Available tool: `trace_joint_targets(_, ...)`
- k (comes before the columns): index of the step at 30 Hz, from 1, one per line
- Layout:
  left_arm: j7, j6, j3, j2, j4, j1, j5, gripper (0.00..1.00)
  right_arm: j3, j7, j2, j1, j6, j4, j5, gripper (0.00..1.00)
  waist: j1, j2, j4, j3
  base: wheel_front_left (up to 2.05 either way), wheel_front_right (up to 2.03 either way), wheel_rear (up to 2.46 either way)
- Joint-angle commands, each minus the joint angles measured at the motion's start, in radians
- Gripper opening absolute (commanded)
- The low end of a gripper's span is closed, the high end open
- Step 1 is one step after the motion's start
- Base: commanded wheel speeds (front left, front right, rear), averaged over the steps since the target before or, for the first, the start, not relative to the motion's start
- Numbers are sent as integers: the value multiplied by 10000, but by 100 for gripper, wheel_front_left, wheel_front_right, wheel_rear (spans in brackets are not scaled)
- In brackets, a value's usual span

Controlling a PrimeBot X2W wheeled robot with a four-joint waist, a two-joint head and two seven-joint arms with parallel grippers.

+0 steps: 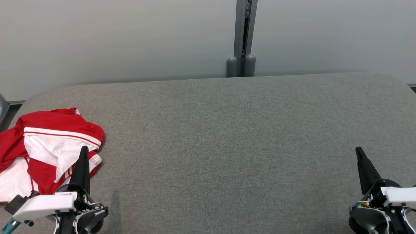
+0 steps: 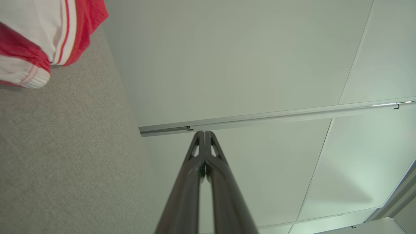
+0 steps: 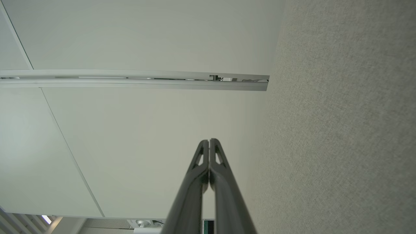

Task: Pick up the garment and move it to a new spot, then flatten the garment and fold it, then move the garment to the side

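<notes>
A red and white garment (image 1: 48, 146) lies crumpled at the left end of the grey fabric table (image 1: 227, 136). Its striped cuff also appears at the top left of the left wrist view, garment (image 2: 39, 35). My left gripper (image 1: 84, 150) stands at the lower left, shut and empty, its tip over the garment's right edge in the head view. In its own wrist view the left gripper (image 2: 204, 132) points at the wall with the two fingers pressed together. My right gripper (image 1: 358, 150) is at the lower right, shut and empty, far from the garment. The right gripper (image 3: 209, 140) shows closed fingers there too.
A pale wall rises behind the table, with a grey vertical post (image 1: 242, 39) at its middle. The table's rounded far corners show at left and right. A wide stretch of bare grey cloth lies between the two grippers.
</notes>
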Motion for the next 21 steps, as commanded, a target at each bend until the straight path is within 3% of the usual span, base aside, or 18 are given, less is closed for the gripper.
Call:
trace_joint_targets(1, -2, -44, 13, 48, -8, -130, 32, 0, 9, -13, -72, -56, 5, 23, -35, 0, 0, -1, 0, 0, 0, 0, 0)
trace_joint_targets(21, -2, -44, 13, 49, -8, -130, 32, 0, 9, -13, -73, -56, 7, 23, -35, 0, 0, -1, 0, 0, 0, 0, 0)
